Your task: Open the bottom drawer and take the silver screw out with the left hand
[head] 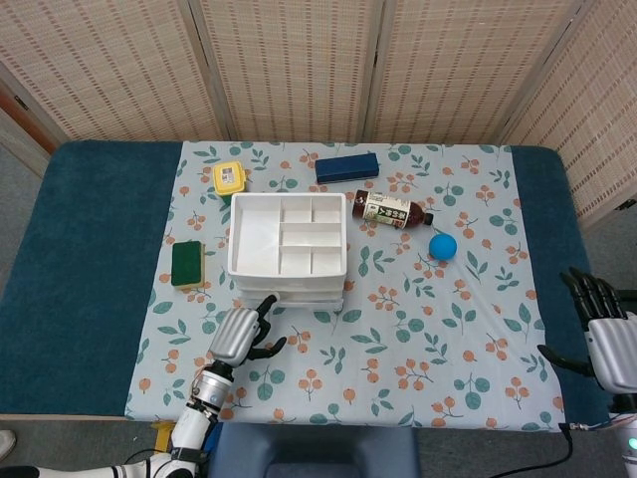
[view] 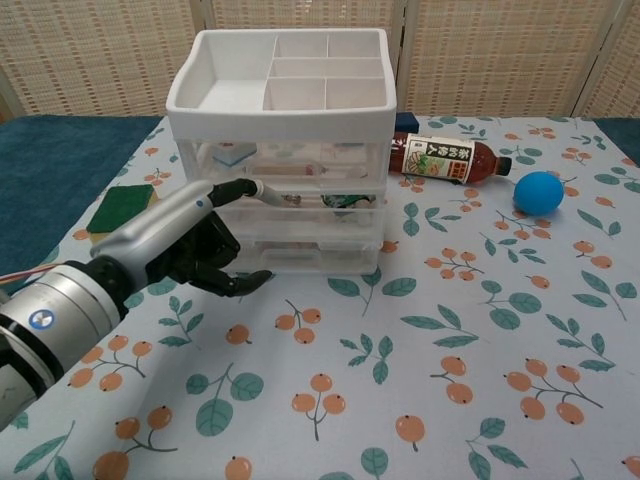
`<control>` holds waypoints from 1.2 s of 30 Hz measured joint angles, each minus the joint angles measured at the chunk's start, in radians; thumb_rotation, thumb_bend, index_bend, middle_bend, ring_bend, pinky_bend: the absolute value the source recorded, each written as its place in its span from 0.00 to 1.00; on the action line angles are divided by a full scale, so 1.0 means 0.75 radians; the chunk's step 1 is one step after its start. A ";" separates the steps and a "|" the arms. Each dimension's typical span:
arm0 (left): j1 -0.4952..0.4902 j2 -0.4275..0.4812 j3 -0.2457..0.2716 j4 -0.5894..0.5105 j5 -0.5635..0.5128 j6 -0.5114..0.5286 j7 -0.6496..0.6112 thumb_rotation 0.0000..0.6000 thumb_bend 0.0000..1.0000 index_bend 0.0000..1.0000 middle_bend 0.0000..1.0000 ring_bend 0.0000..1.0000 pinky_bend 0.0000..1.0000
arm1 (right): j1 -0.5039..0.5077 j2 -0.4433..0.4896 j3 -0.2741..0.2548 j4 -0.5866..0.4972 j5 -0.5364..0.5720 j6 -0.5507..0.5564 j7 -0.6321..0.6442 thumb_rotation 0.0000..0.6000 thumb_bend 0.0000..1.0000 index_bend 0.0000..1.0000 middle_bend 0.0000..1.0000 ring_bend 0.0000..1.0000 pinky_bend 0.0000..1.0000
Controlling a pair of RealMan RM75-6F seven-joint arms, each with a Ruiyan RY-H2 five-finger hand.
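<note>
Left hand: I am holding its fingers spread, gripping nothing, before the drawer unit.
Right hand: resting open, well apart.

The left hand is at the front of the white drawer box. The right hand rests far off at the table edge.

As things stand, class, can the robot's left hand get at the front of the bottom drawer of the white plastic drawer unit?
Probably yes: the left hand is right before the white plastic drawer unit, with nothing between them.
</note>
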State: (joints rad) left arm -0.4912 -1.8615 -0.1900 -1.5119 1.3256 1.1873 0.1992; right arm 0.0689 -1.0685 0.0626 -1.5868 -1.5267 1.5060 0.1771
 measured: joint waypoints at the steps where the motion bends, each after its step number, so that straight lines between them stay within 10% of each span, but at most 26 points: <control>1: -0.002 -0.001 -0.001 0.001 -0.003 -0.001 0.003 0.99 0.31 0.20 0.95 0.97 1.00 | 0.001 0.000 0.001 0.002 0.001 -0.002 0.001 1.00 0.13 0.00 0.00 0.00 0.00; 36: -0.019 0.084 0.099 -0.072 0.030 -0.001 0.084 1.00 0.31 0.34 0.95 0.97 1.00 | 0.017 -0.011 0.007 0.021 0.010 -0.034 0.018 1.00 0.13 0.00 0.00 0.00 0.00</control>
State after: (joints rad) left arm -0.5052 -1.7987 -0.1155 -1.5657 1.3480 1.1863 0.2621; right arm 0.0817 -1.0764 0.0677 -1.5709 -1.5194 1.4806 0.1906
